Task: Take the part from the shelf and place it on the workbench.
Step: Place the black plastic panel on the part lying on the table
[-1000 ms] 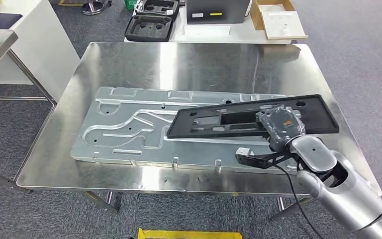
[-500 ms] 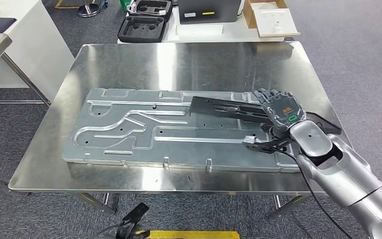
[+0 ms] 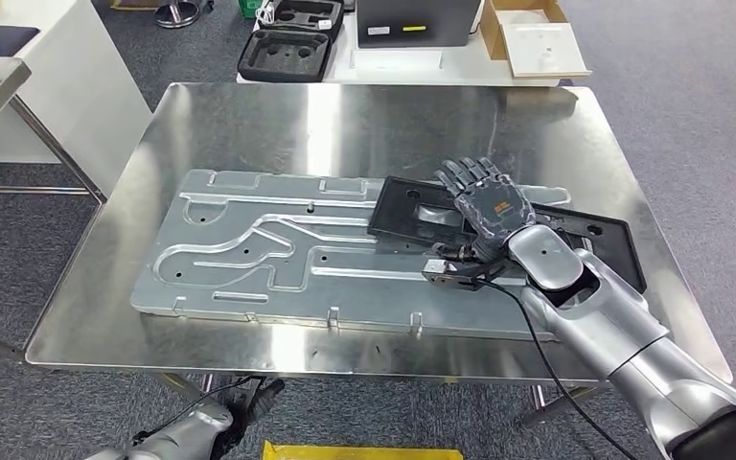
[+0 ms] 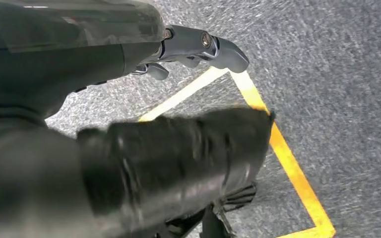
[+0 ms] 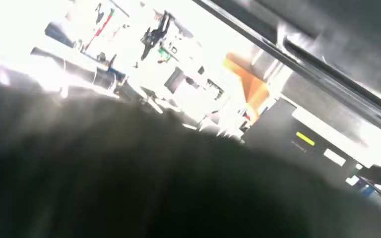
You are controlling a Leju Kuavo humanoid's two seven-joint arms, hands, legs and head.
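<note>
Grey carpet floor [image 3: 709, 115], yellow line [image 4: 297, 178]

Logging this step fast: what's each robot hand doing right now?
Left robot hand: hangs low beside the workbench; open or closed cannot be told.
Right robot hand: fingers spread flat on the black part, open.

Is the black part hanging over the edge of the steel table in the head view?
No, the black part lies wholly on the steel table, partly on the grey metal plate, under the right hand.
</note>
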